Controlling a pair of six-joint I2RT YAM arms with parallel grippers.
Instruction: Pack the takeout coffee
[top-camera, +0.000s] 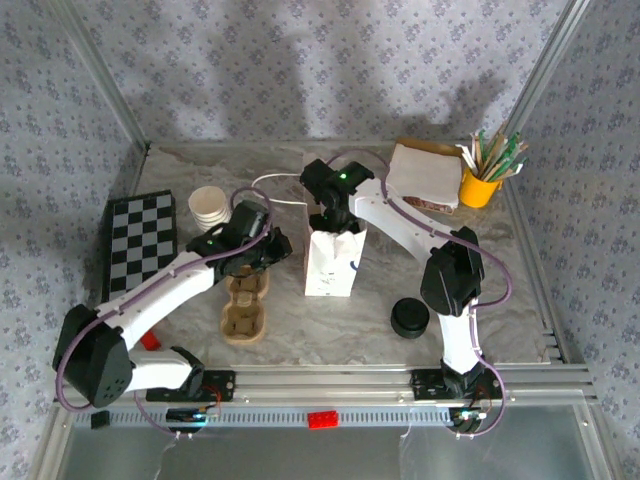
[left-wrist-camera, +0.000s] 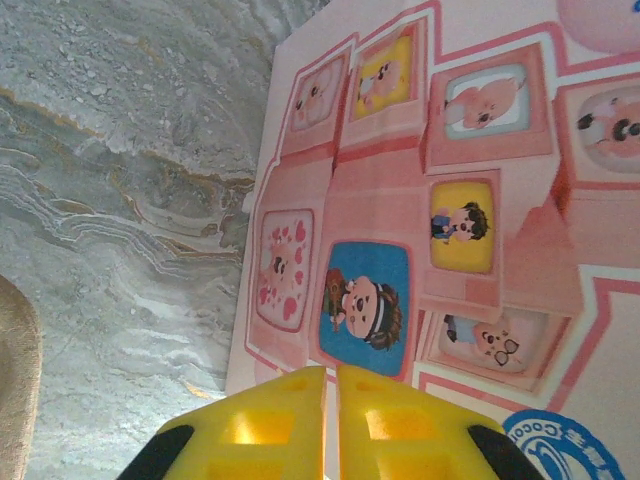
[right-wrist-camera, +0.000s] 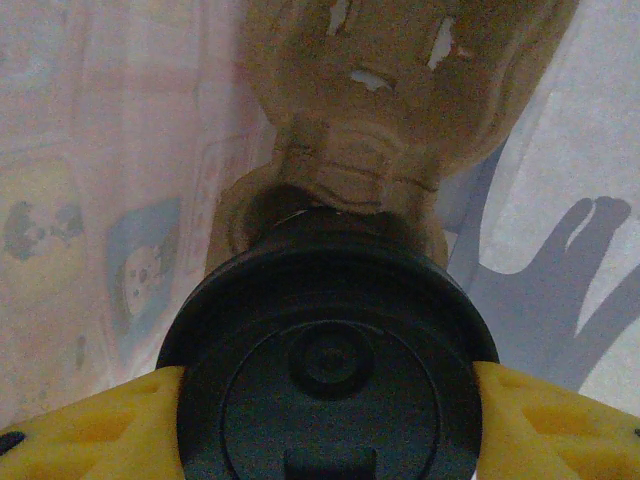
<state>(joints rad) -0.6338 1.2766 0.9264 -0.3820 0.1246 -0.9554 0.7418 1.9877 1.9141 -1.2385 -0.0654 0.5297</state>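
Observation:
The takeout coffee shows from above in the right wrist view, as a round black lid (right-wrist-camera: 330, 330) on a dark cup. My right gripper (right-wrist-camera: 325, 400) is shut on it, one yellow finger on each side of the lid. It hangs inside the white paper bag (top-camera: 331, 265), whose pale printed walls surround it, with a brown moulded-pulp shape (right-wrist-camera: 400, 110) beyond the lid. From above, my right gripper (top-camera: 336, 222) sits at the bag's open top. My left gripper (left-wrist-camera: 331, 385) is shut at the bag's cartoon-printed side (left-wrist-camera: 450, 180), nothing between its fingers, left of the bag (top-camera: 270, 248).
A brown pulp cup carrier (top-camera: 245, 308) lies left of the bag, under my left arm. Stacked cream cups (top-camera: 208, 205) and a checkerboard (top-camera: 140, 240) stand at the left. A black round lid stack (top-camera: 410, 318) lies front right. Napkins (top-camera: 425, 175) and a yellow stick holder (top-camera: 480, 185) stand back right.

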